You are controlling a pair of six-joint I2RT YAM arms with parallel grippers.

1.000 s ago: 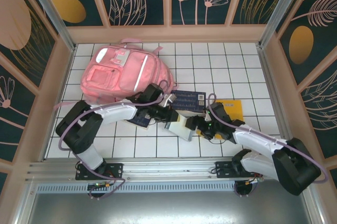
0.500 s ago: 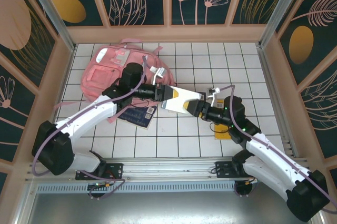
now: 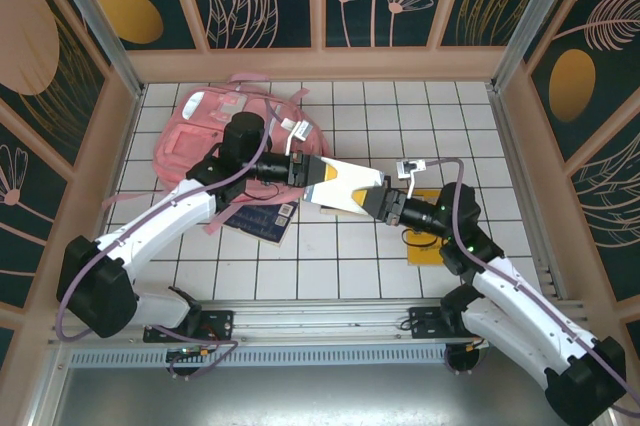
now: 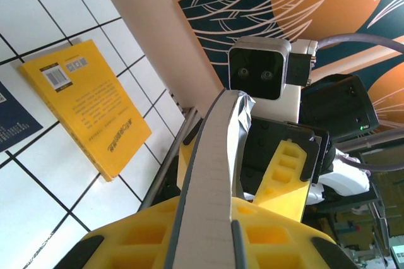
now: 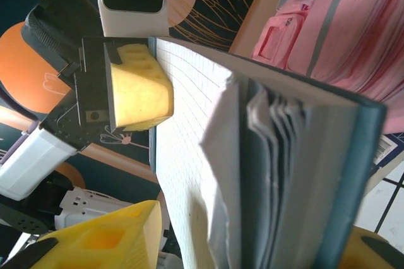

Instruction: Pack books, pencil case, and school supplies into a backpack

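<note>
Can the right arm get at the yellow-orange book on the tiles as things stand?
Probably not yet. The right claw sits around one end of the lifted book, whose other end the left claw grips. The yellow-orange book lies bare on the tiles, likely reachable once the claw is free.

top view from above, wrist views close, facing across shared book (image 5: 189, 143)

Left arm (image 3: 180, 211) lies across the backpack (image 3: 190, 141), hiding its near right side. Yellow book (image 3: 428, 251) peeks from under the right arm (image 3: 500, 281). Held book (image 5: 297, 174), perhaps teal, runs off-frame.
</note>
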